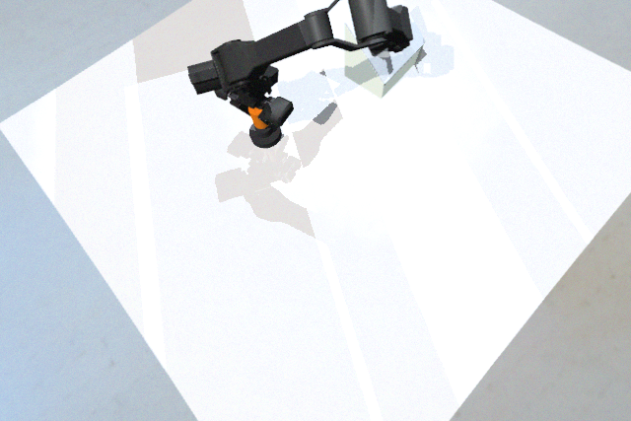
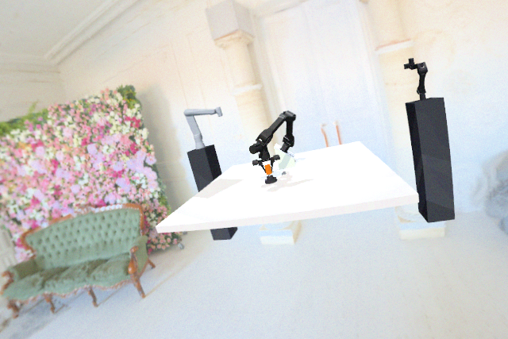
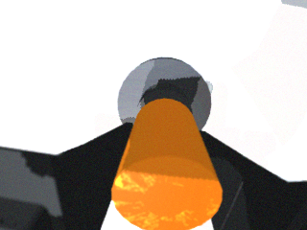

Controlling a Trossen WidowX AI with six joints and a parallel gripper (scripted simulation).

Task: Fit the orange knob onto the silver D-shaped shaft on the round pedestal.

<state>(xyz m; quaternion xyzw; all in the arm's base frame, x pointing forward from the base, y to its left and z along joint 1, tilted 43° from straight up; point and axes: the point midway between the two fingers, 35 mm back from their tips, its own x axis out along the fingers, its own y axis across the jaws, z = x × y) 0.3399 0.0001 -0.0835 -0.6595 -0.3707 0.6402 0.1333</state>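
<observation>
Orange knob (image 3: 167,165) clamped in gripper (image 1: 259,118) above round pedestal (image 1: 265,137), well inside the table (image 1: 407,253) edges, shaft hidden by knob.

Green sofa (image 2: 78,244), flower wall (image 2: 78,155)

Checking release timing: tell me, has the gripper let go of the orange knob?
No, the gripper is shut on the knob, above the pedestal.

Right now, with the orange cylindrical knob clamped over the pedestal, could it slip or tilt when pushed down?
Probably stiff: the orange cylindrical knob shows no squashing in the gripper. Its smooth, glossy side may slip. Held above the round grey pedestal, it could tilt if pushed unaligned.
</observation>
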